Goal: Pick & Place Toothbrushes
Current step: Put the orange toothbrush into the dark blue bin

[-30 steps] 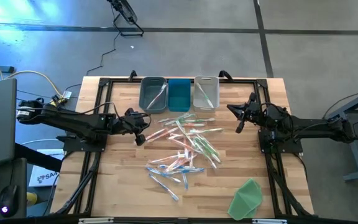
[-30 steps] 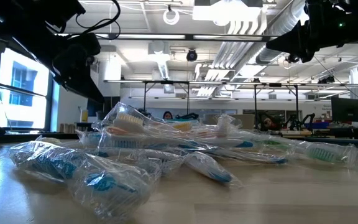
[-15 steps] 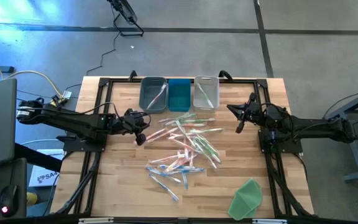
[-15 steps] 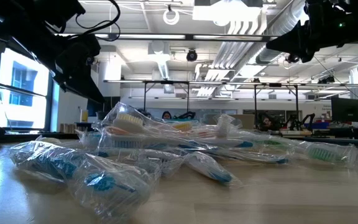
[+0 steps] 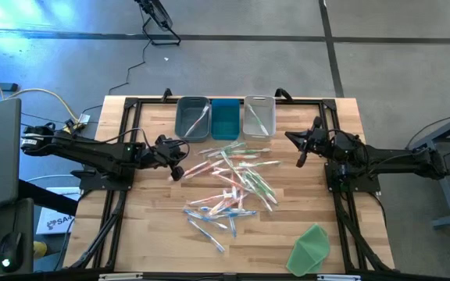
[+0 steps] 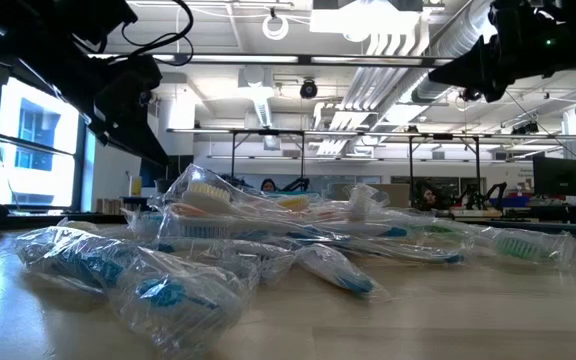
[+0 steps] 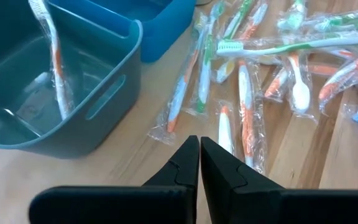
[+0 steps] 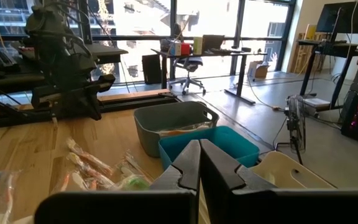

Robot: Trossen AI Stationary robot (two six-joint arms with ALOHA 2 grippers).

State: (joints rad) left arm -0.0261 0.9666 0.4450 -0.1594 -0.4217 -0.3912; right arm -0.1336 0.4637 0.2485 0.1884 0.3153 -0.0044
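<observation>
We found the jaws of both arms pressed together with nothing between them. The left gripper [image 7: 199, 163] hung above the tabletop [image 5: 147, 226] just beside the dark grey bin [image 5: 192, 119], at the left edge of the scattered toothbrushes [image 5: 231, 186]. From its wrist view we saw its dark fingers [image 7: 182, 168] meeting over bare wood, with wrapped orange and green brushes lying just ahead of them. The right gripper [image 8: 199, 163] was held near the right side of the tabletop, well apart from the pile and close to the light grey bin [image 5: 259, 116].

We saw three bins in a row along the far edge of the tabletop: the dark grey one on the left, a blue bin [image 5: 225, 119] in the middle and the light grey one on the right. One wrapped toothbrush [image 7: 56, 62] with an orange handle leaned inside the dark grey bin, and another lay in the light grey bin.

The remaining toothbrushes lay loose in clear wrappers over the middle of the tabletop, overlapping in a heap below the bins and thinning out toward the near edge. In the low view they formed a crinkled mound [image 6: 268, 240]. A folded green sheet [image 5: 310, 248] lay at the near right corner, apart from the brushes.
</observation>
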